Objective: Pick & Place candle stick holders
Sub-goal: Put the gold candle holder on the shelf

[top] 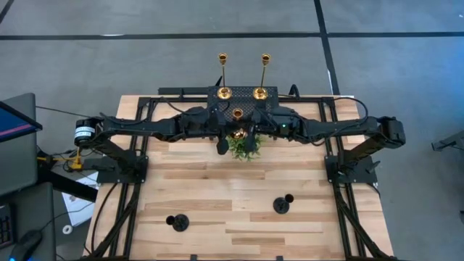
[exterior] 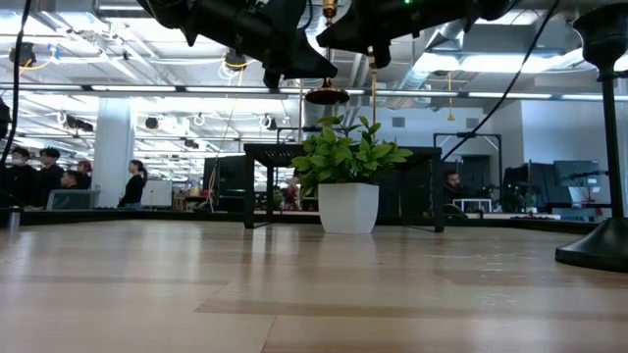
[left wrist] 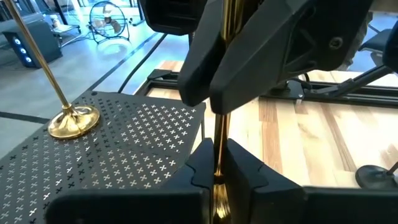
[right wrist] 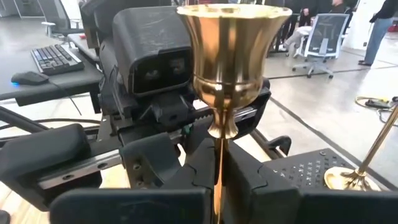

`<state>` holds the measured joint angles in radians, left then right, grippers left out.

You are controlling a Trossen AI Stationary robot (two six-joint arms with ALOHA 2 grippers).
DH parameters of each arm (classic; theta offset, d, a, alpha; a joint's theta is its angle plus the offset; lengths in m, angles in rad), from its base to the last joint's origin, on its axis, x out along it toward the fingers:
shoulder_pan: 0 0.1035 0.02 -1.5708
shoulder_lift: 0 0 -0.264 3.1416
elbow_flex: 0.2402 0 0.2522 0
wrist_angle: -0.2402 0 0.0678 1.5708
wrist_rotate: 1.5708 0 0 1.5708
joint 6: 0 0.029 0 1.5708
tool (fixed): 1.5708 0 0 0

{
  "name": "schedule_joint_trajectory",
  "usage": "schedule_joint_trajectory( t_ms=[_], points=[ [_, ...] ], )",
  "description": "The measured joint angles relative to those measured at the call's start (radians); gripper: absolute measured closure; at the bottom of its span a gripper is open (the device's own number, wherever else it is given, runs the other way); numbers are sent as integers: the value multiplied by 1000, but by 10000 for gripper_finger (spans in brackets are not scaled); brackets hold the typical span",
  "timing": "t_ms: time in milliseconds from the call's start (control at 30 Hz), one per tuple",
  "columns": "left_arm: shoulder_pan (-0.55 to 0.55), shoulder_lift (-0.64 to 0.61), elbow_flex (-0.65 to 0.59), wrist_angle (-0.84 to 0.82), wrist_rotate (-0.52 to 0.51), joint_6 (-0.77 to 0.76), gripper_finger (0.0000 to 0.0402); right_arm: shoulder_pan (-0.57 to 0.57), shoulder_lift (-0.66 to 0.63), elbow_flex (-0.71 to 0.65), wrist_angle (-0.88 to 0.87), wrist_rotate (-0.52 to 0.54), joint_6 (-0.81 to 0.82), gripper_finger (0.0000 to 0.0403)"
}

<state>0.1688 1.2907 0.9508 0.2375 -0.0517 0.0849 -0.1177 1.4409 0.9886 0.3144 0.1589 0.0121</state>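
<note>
A gold candle stick holder (exterior: pixel 327 95) hangs upright in the air above the small green plant (exterior: pixel 345 162), with its cup (right wrist: pixel 233 56) on top. My left gripper (left wrist: pixel 219 171) and my right gripper (right wrist: pixel 219 180) meet at the table's far middle, and both are shut on its thin stem. Two tall gold holders (top: pixel 224 92) (top: pixel 259 92) stand by their round bases on the black mesh stand (top: pixel 243 103). Two short black holders (top: pixel 177 222) (top: pixel 281 205) stand on the table near its front. My left gripper pinches the held holder's thin stem (left wrist: pixel 217 146) between its two fingers. They come level from the table's left and lie across the stem. The holder stays upright and its base (exterior: pixel 327 95) is clear of the table and plant. My right gripper pinches the same stem (right wrist: pixel 219 155) between its two fingers, a little below the cup. The fingers come level from the table's right, across the stem and opposite my left gripper. In the left wrist view its fingers (left wrist: pixel 261 62) close on the stem above mine.
The plant in its white pot (exterior: pixel 347 208) stands right under the held holder, just in front of the mesh stand (left wrist: pixel 124 143). The arm frames run along both table sides. Bare wood lies between the plant and the two black holders.
</note>
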Motion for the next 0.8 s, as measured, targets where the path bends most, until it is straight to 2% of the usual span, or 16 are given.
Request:
schedule_joint_trajectory(
  t_ms=[167, 367, 800],
  points=[
    [0, 0, 0, -9, -2, 2, 384, 0, 0, 0, -13, 0, 3, 397],
    [0, 0, -1, -12, -10, 5, 347, -1, -3, 0, -14, 0, 4, 399],
    [1, 1, -2, -3, -12, 47, 291, -3, -3, 1, -18, -1, -12, 401]
  ],
)
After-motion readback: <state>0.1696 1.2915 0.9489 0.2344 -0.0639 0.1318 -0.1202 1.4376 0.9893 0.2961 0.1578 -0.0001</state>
